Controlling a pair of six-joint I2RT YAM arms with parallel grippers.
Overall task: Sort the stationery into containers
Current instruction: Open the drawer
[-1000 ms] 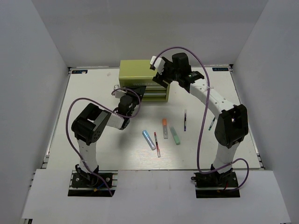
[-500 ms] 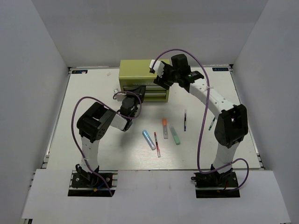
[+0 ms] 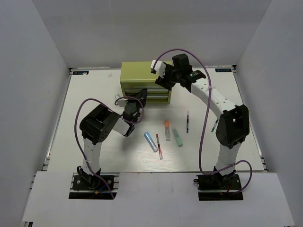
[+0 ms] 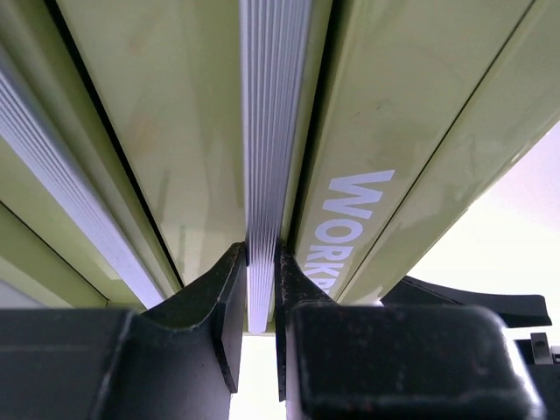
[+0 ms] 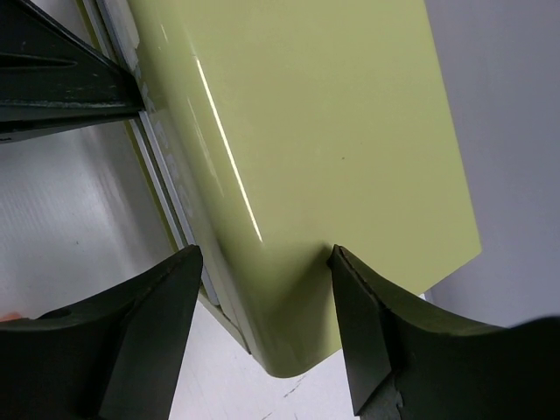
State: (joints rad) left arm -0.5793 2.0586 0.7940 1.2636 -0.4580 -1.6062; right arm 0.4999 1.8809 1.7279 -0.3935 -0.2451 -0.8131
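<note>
White table (image 3: 94, 99), 1 chest (image 3: 137, 71), 6 pens (image 3: 151, 141), L claw (image 4: 261, 258) pinching drawer handle (image 4: 273, 105), R claw (image 5: 262, 254) agape

White capitals are showing on a yellow-green panel of the tool chest (image 4: 398, 140), just right of the left gripper (image 4: 262, 271) and the ribbed rail (image 4: 273, 105) its jaws are pinching. They are reading "WORK" (further letters are disappearing behind the right jaw). From above, the small blue stickers (image 3: 81, 72) at the table's (image 3: 94, 94) far corners are staying too small to read.
</note>
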